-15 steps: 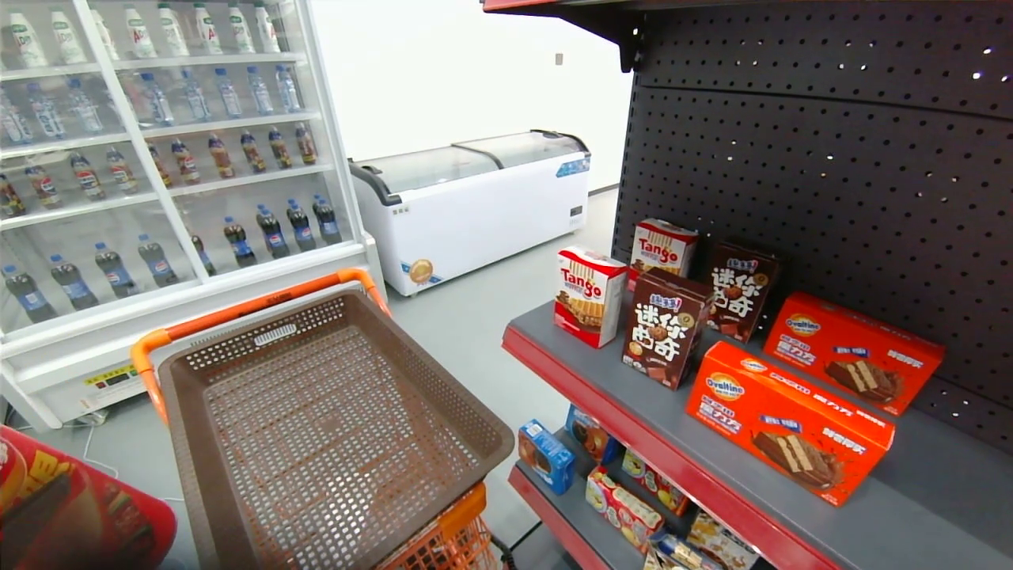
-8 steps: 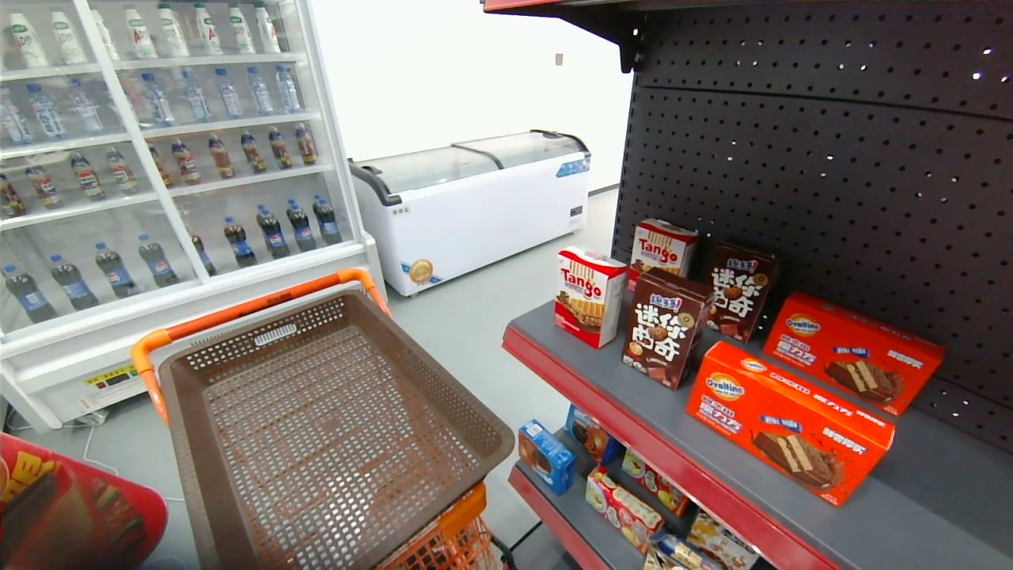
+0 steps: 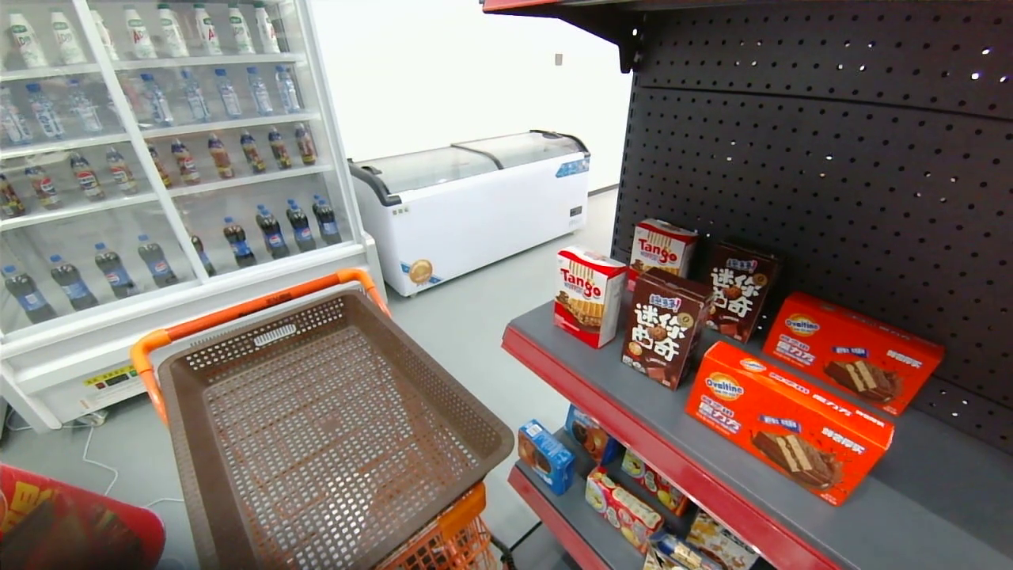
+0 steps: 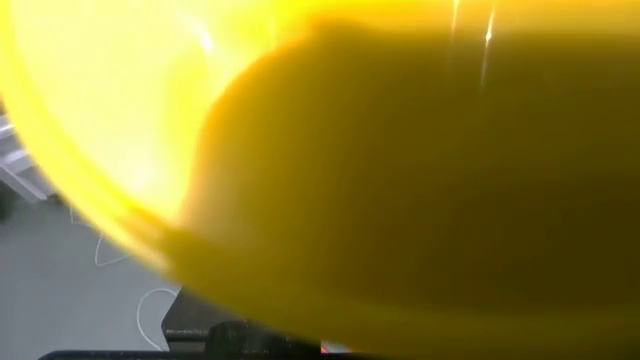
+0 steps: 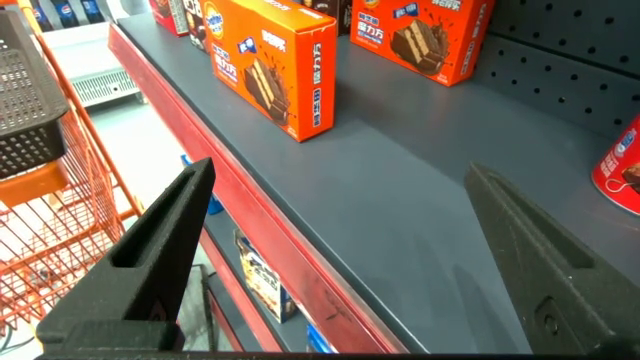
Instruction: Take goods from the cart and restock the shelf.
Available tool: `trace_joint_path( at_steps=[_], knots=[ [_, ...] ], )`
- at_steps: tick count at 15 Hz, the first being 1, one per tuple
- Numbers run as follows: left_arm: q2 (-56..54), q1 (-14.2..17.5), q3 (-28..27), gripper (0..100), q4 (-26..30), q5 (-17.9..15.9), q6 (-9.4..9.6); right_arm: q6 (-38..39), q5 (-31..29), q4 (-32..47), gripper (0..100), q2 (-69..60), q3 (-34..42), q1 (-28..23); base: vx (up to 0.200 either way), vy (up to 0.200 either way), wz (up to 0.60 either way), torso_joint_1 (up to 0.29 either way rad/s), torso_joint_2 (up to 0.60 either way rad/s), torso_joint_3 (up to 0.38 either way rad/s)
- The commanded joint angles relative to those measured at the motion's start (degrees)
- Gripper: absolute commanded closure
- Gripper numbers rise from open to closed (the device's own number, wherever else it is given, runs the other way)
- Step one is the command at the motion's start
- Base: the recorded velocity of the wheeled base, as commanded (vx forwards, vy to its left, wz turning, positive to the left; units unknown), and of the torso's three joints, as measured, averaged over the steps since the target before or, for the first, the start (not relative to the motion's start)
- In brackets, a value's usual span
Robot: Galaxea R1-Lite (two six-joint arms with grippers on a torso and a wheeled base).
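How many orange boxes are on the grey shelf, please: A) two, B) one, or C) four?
A: one orange box sits near the front edge of the shelf, and a second orange box sits behind it.

Bright, even light; soft shadows.
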Motion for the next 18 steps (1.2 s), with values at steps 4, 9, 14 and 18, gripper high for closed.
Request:
trace_joint_path(
  at_steps=[4, 9, 14, 18],
  knots=[
    [0.28, -0.06, 0.22, 100, 0.08, -0.01, -0.01, -0.02, 0.02, -0.01, 0, -0.01, 0.0, 0.0, 0.0, 0.0, -0.6, 0.002, 0.0, 0.002],
    [0.28, 0.03, 0.49, 100, 0.16, 0.08, -0.01, -0.02, 0.02, -0.01, 0, -0.01, 0.0, 0.0, 0.0, 0.0, -0.6, 0.005, 0.0, 0.002],
    [-0.42, 0.03, -1.89, 100, 3.59, 0.43, 0.17, -0.02, 0.02, -0.01, 0, 0.08, 0.0, 0.0, 0.0, 0.0, -0.6, 0.003, 0.0, 0.002],
    [-7.72, -1.64, -9.62, 100, 23.54, -1.33, 2.19, -0.02, 0.02, -0.01, 0, 0.08, 0.0, 0.0, 0.0, 0.0, -0.15, 0.001, 0.0, -0.001]
  ],
)
